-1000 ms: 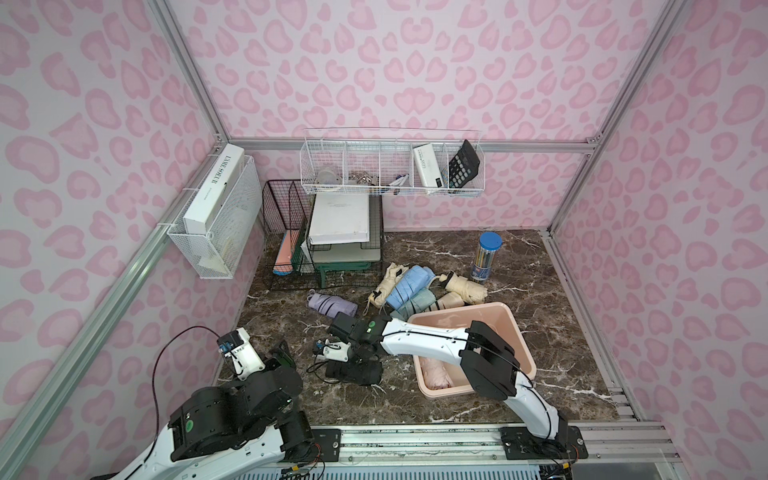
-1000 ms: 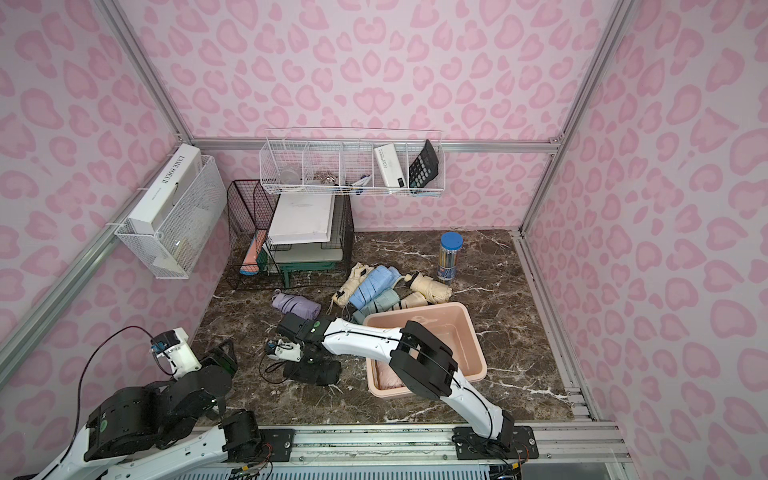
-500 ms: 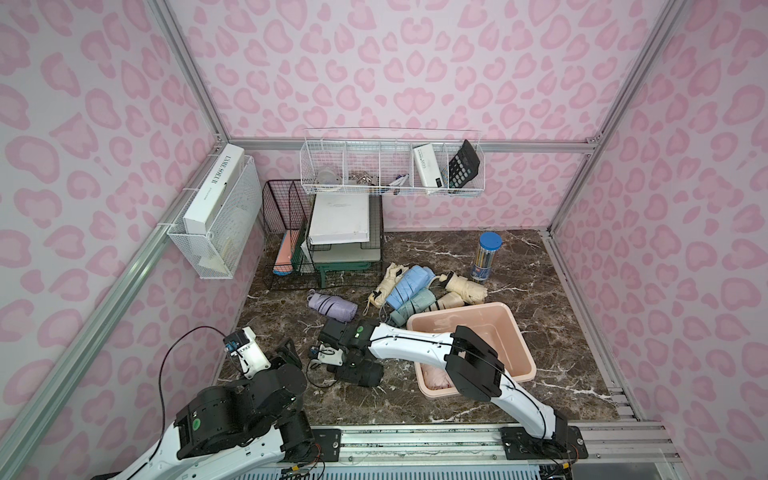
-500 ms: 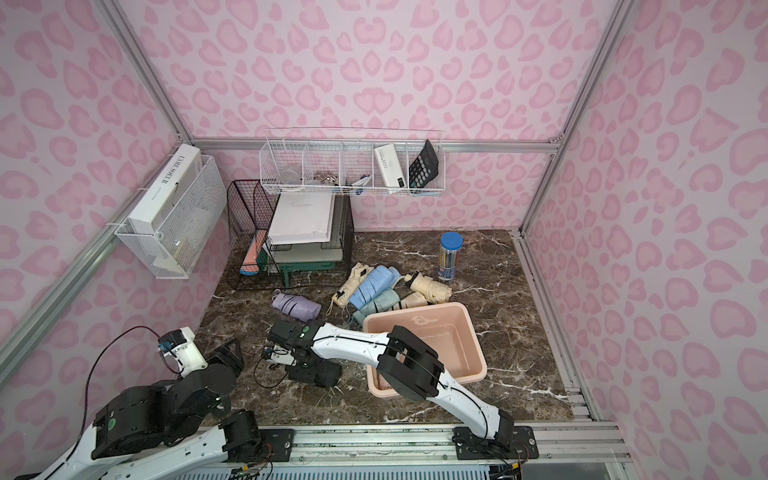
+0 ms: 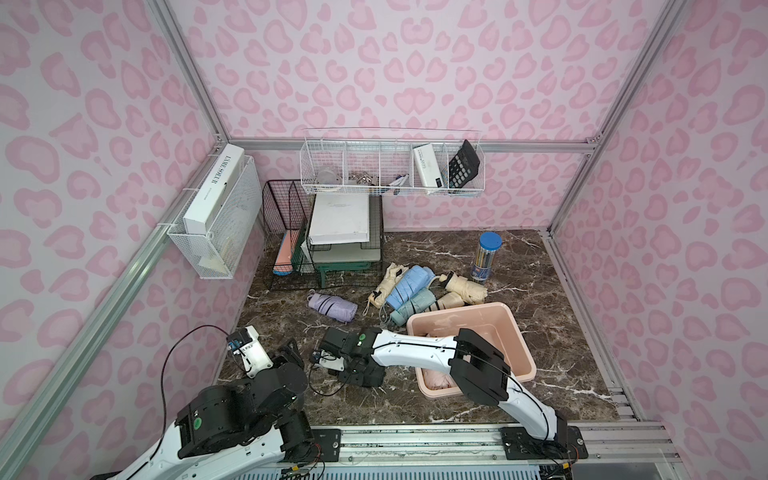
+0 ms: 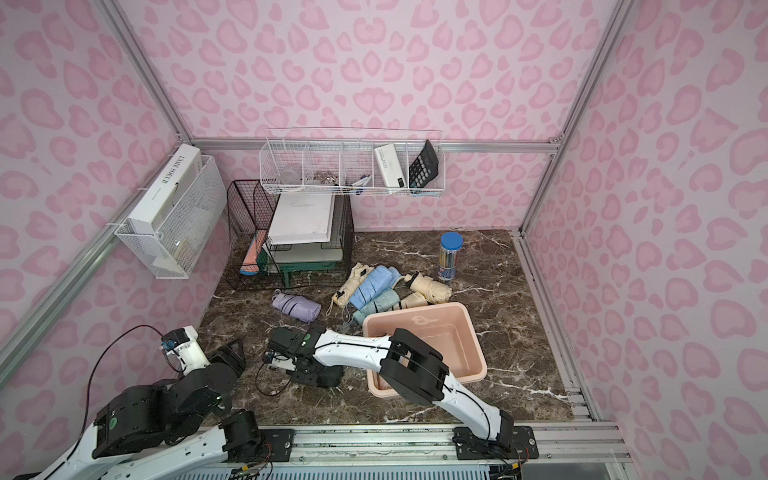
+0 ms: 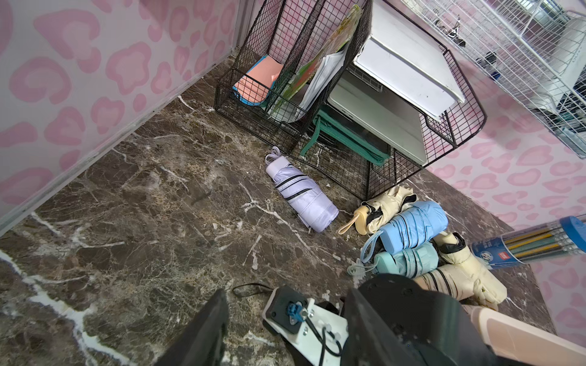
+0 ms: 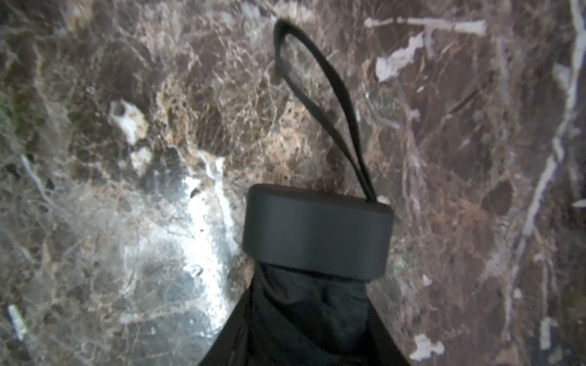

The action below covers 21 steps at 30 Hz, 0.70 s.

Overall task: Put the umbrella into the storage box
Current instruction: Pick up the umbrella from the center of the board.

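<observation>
The left gripper (image 5: 289,351) hangs above the front left of the marble floor (image 5: 561,299). Its jaws stand apart with nothing between them. Beyond it a lilac umbrella (image 5: 332,306) lies alone, near the black wire rack (image 5: 286,232).

The black umbrella (image 5: 371,379) lies folded on the floor, left of the storage box (image 5: 522,340) and outside it. The right gripper (image 5: 355,370) is down upon it. Whether the jaws have closed on it cannot be told (the fingertips are lost against the black fabric in both top views and do not show in the right wrist view).

Both top views render this umbrella as a dark lump. Only the right wrist view shows its flat oval handle cap (image 8: 317,231) and the gathered fabric below the cap; both wrist views show a thin strap loop (image 8: 364,180) lying on the marble.

Only the top views show the inside of the box. A pale pink bundle (image 5: 438,376) lies at its near end, partly under the right arm. Behind the box is a heap of folded umbrellas (image 5: 409,286) in cream, blue and green. A pencil tube (image 5: 484,253) stands upright to their right.
</observation>
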### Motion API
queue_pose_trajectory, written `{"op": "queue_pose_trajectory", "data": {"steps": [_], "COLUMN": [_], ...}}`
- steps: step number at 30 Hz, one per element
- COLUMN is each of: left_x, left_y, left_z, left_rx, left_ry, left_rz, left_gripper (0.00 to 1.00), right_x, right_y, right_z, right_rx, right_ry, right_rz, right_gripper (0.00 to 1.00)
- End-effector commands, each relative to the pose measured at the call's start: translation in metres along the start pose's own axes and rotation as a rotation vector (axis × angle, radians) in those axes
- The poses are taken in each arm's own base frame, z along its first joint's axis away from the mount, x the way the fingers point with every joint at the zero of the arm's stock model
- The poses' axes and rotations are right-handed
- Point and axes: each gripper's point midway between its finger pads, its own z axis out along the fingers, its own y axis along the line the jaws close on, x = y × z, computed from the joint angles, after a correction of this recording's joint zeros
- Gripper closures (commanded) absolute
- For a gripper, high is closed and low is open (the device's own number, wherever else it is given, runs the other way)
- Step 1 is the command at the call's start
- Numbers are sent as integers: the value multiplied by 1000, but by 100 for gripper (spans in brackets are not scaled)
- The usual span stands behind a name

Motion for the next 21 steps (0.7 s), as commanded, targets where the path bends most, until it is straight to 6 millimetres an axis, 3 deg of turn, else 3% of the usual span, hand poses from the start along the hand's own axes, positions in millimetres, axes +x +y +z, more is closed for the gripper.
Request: {"op": "queue_pose_trajectory", "data": {"steps": [1, 11, 16, 21], "left_x": [-2, -6, -11, -18], "left_y": [-3, -9, -10, -15], "left_z": [0, -3, -5, -9], "left_rx": [9, 31, 39, 55], "left_ry": [-7, -6, -15, -29], "left_rz": [6, -1, -4, -4], "left_gripper": [40, 40, 40, 40], "right_x": [17, -10, -13, -20], "right_y": [-3, 6, 11, 7], "right_z": [-5, -54, -73, -116], "right_rx": [22, -32, -62, -63], "right_ry": [43, -175, -236, -342], "right_rz": [31, 97, 132, 191], "right_gripper": [68, 81, 82, 84]}}
